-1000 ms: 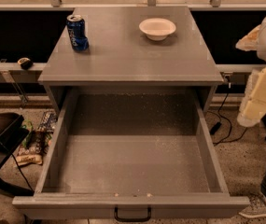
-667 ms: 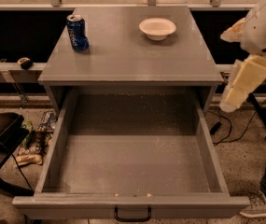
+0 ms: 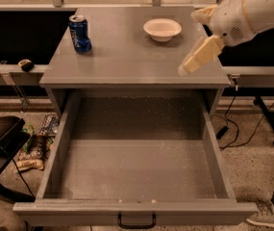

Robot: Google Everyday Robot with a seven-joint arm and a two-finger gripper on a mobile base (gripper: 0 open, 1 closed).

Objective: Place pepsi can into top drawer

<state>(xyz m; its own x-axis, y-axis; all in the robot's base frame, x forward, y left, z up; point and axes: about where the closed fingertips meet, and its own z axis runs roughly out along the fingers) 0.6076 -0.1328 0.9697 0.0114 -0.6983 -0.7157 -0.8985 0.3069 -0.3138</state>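
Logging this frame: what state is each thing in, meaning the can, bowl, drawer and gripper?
pepsi can: upright on the cabinet top, back left, not gripped.
white bowl: upright on the cabinet top, looks empty.
top drawer: pulled open, nothing inside.
gripper: in the air over the cabinet top's right edge, well apart from the can.

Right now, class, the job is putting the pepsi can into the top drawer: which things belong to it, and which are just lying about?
Job: pepsi can, upright at back left of the cabinet top; top drawer, pulled open; gripper, over the cabinet's right edge.
Lying about: white bowl, on the cabinet; packets, on the floor at left.
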